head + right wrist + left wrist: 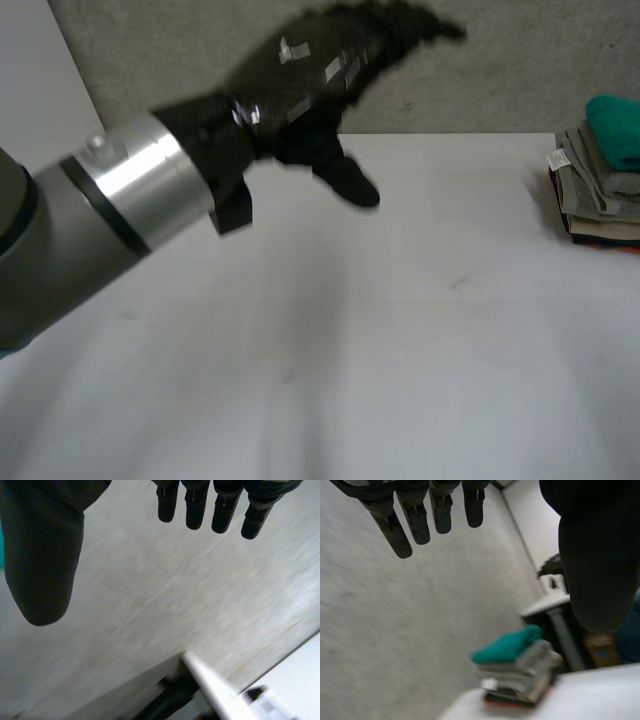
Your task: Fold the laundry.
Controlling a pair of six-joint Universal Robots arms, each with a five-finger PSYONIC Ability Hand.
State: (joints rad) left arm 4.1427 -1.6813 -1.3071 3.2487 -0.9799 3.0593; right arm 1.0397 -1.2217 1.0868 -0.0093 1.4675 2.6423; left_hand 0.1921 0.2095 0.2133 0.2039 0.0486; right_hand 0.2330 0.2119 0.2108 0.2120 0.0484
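Fingers (420,28) of left hand (310,85) extend straight, poised above table (420,330).

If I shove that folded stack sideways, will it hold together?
Likely floppy: the stack is layered folded cloth, so layers may shear or sag. The teal piece on top looks rounded and loose; it may roll off. The stack sits near the table edge, so it might spill over.
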